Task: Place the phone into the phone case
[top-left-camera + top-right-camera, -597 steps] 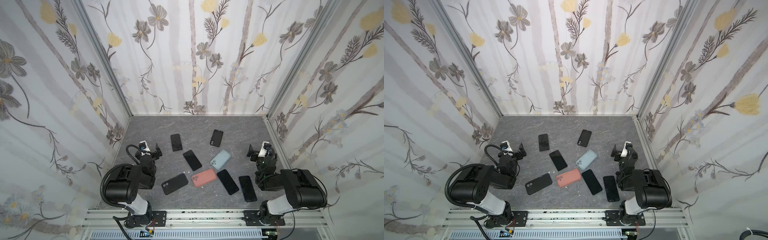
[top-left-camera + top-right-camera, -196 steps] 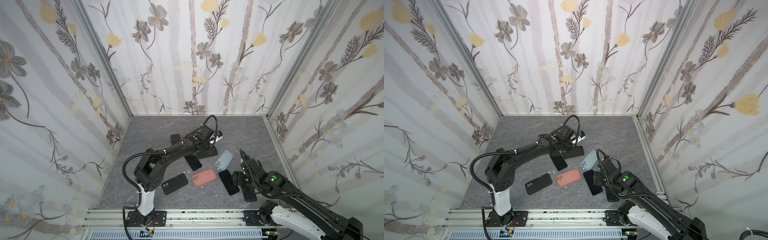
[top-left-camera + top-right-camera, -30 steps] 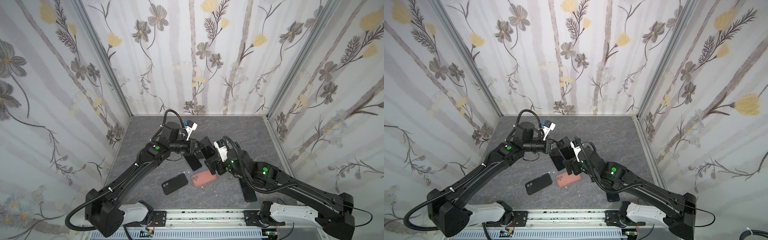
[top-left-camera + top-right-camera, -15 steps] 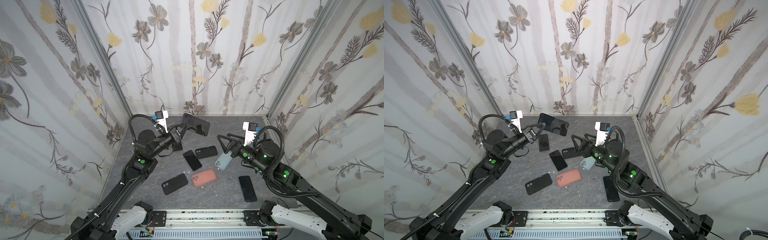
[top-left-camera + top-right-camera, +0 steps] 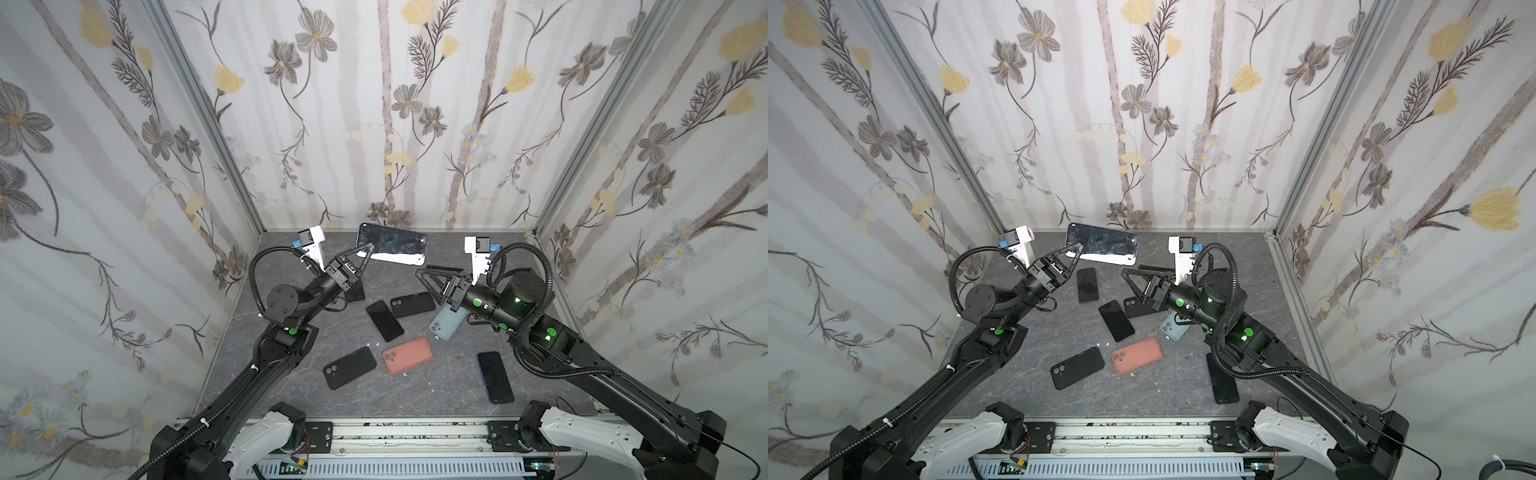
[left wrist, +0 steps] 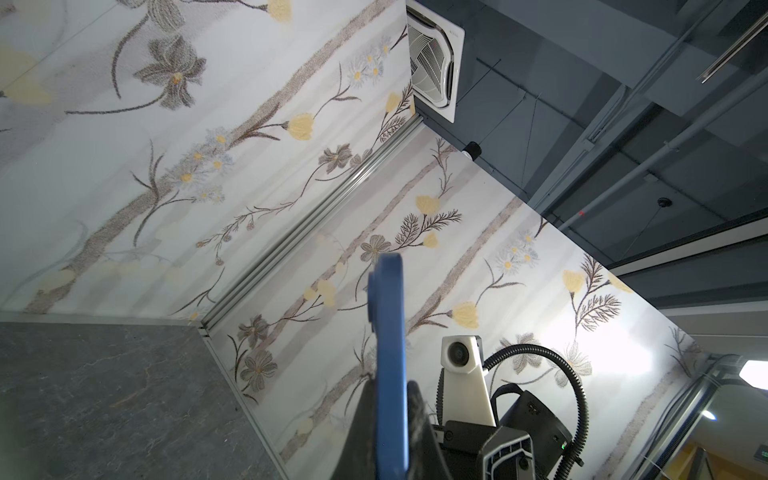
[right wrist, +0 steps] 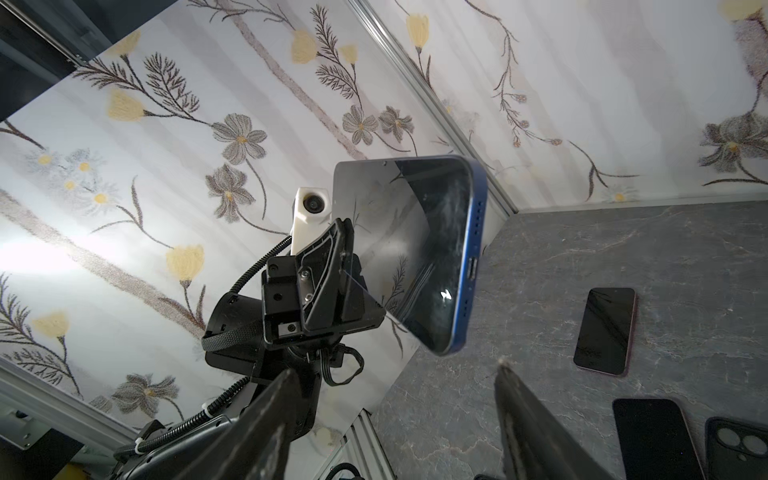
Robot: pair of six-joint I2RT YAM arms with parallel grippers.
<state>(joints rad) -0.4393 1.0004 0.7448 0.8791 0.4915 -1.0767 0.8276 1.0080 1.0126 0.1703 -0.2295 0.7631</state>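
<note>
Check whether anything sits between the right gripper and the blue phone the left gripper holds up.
Nothing visible does. The left gripper holds the blue phone in the air, and the right gripper, jaws apart, faces it across open space above the table.

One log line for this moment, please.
left end effector: shut on blue phone, aloft | right end effector: open, empty | pink case: not held

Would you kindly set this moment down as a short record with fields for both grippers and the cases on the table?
left gripper: shut on the blue phone, raised above the table
right gripper: open, empty, pointing toward the phone
cases on table: pink case, pale blue case, front black case, rear black case
phone in a case: not yet
</note>
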